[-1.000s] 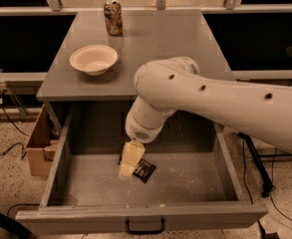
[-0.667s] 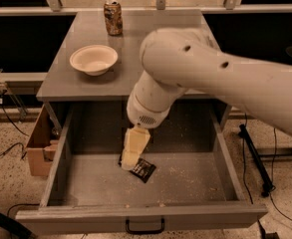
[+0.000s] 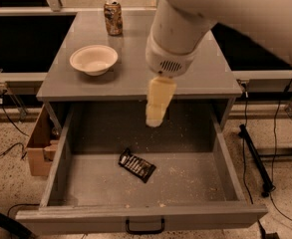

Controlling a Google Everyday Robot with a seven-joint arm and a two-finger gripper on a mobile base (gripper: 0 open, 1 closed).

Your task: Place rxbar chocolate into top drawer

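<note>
While the rxbar chocolate (image 3: 137,166) lies flat on the speckled floor of the top drawer (image 3: 190,185), it sits slightly left of the drawer's middle, turned at a slant, touching none of the walls; the drawer is pulled well out from under the front edge of the bench (image 3: 135,81), its black pull handle (image 3: 144,227) at the centre of the front panel. Above the drawer's rear part, just past the bench's front edge and a little right of its middle, hangs the cream gripper (image 3: 154,119), pointing down; it is well apart from the bar and holds nothing, and whether it is spread or closed I cannot tell. The white arm (image 3: 178,31) rises from it over the bench's right half; a pale bowl (image 3: 93,59) stands near the left edge; a brown-gold can (image 3: 113,18) stands upright by the far edge, towards the far left corner. A cardboard box (image 3: 37,144) sits on the ground beside the bench's left side.
</note>
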